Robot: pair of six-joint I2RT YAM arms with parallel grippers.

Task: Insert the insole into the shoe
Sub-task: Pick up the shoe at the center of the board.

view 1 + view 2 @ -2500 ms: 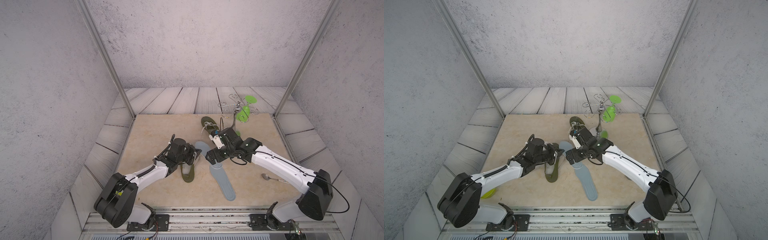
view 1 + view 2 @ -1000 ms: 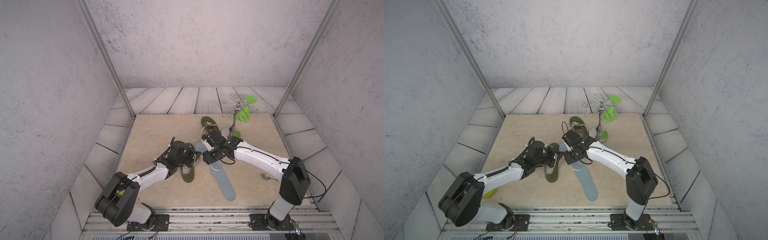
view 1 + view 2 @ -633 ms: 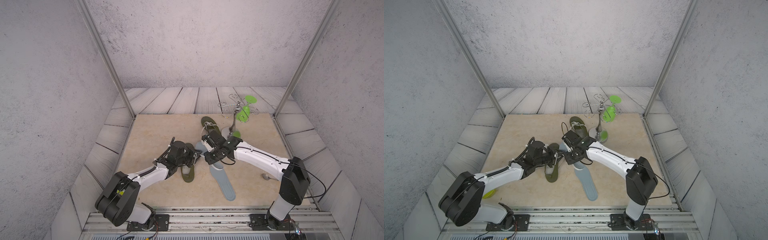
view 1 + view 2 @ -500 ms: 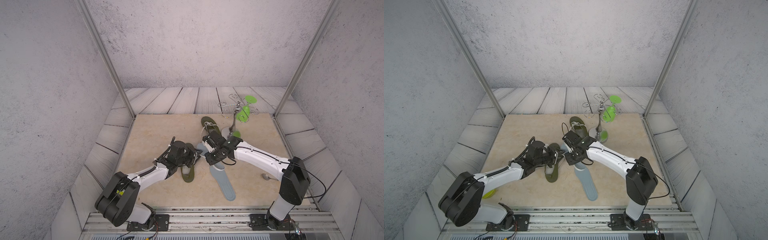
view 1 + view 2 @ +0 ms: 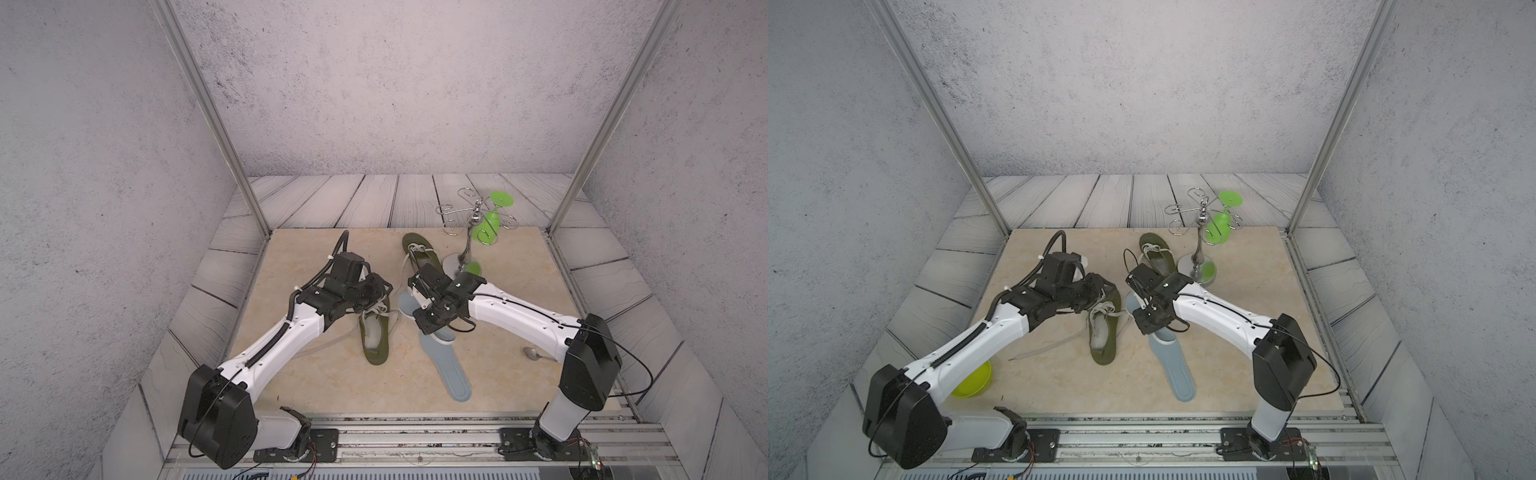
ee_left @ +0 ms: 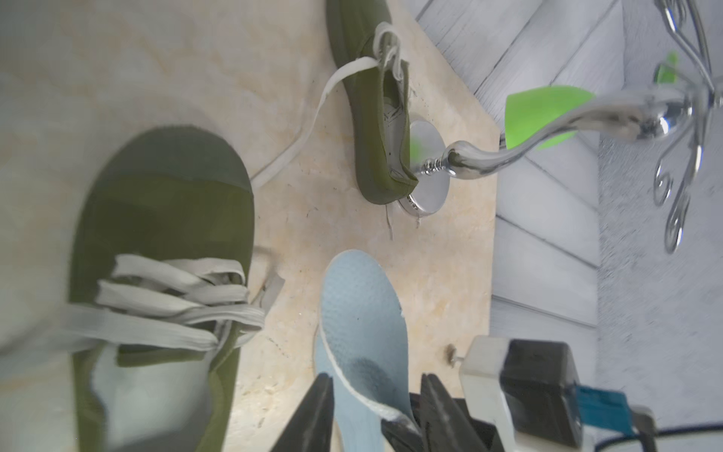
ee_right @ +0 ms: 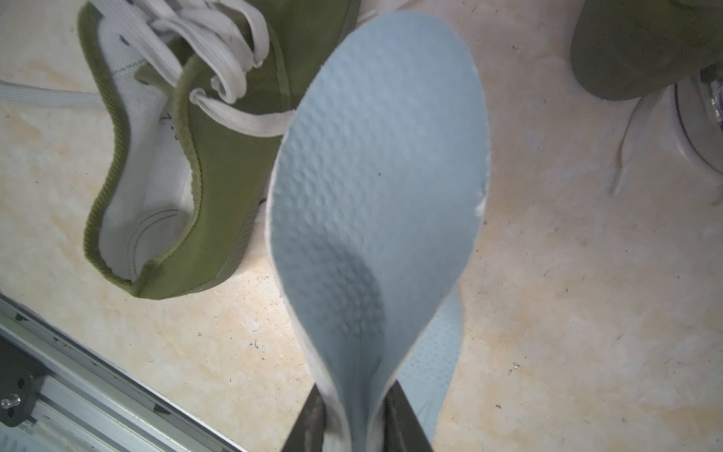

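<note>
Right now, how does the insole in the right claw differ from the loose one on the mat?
Grip: the held insole is pinched around its middle by the right claw; the loose insole is ungripped.
Pose: the held insole is raised; the loose insole lies flat on the mat.
Shape: held insole curls at the pinch, loose insole doesn't.
Both pale blue, dimpled.

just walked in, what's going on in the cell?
The right claw is pinching the middle of a blue-grey insole beside the nearer olive sneaker. The left claw is part open, its fingers above that sneaker, clear of the insole. The insole is not in the sneaker yet. A second insole lies flat on the mat, and a second sneaker sits farther back.
</note>
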